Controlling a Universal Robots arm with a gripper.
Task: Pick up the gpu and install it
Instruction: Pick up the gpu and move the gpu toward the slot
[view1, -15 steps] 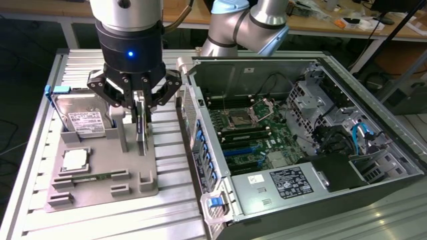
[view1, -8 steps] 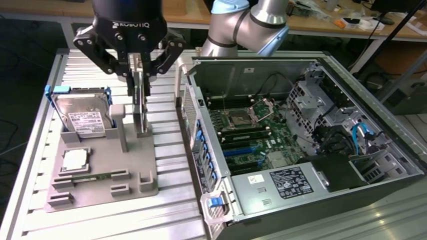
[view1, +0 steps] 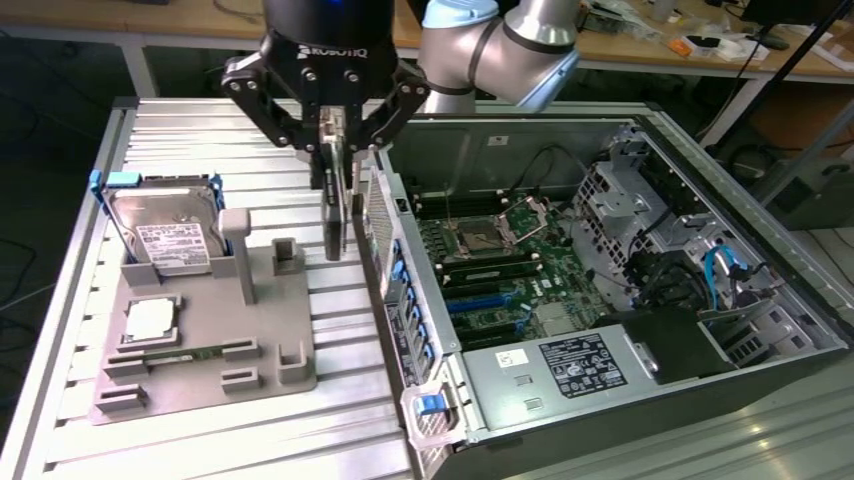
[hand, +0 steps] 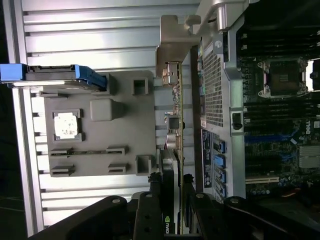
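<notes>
The gripper (view1: 342, 148), partly closed, clamps the graphics card (view1: 340, 225), which hangs edge-down in the air between the gray holder (view1: 267, 330) and the open computer case (view1: 461, 150). The case's perforated wall (view1: 387, 255) stands just beside the card. A hard drive (view1: 167, 235) and a chip (view1: 150, 318) sit in the holder.
</notes>
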